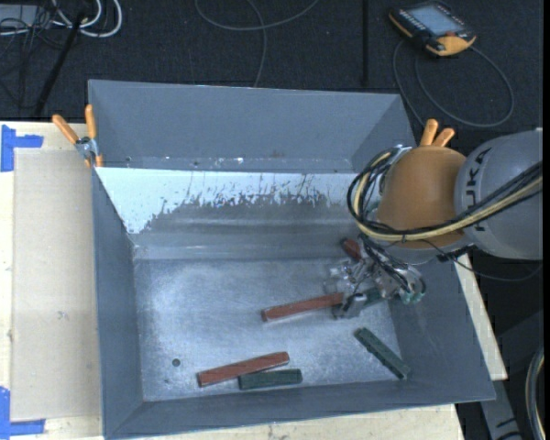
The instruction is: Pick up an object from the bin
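On the grey metal bin's (211,282) scuffed floor, a reddish-brown flat stick (293,312) lies with its right end at the gripper (351,302) (open or closed, I cannot tell), likely light, stiff and thin, best pinched across its narrow width.

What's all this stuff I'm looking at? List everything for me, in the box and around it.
Bin: one, grey metal, middle of the view.
Red-brown bars: three; one mid-floor, its right end at the pincer; one partly hidden just behind the pincer; one near the front wall.
Dark green bars: two; one alongside the front red-brown bar; one slanted near the front right corner.
Handheld device: one, black and orange, on the dark floor beyond the bin, upper right.
Loose cables: several, on that dark floor.
Robot arm: one, grey, entering from the right.
Wrist cover: one, orange, cables looped round it.
Pincer: one, dark, low over the bin floor.
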Robot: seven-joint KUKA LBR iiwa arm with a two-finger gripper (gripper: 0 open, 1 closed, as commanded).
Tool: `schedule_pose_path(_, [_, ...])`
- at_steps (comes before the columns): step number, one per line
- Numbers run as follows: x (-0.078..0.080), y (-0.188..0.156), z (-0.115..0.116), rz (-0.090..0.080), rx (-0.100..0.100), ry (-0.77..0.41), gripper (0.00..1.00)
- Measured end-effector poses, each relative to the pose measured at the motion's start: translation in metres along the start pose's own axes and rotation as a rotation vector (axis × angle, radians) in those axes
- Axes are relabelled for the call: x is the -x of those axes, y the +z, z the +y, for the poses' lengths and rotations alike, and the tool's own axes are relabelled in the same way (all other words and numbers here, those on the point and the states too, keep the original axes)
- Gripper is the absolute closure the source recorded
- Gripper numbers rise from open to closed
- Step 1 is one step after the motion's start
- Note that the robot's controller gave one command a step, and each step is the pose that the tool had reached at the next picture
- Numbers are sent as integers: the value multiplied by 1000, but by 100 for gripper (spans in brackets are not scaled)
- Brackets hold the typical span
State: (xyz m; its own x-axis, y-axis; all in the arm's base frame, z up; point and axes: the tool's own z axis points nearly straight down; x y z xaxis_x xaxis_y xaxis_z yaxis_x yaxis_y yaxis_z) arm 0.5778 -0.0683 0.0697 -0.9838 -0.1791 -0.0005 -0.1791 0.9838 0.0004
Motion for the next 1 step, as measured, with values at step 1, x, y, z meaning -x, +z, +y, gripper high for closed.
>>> schedule_pose_path(1, [6,0,-13,-1,1,-70,100])
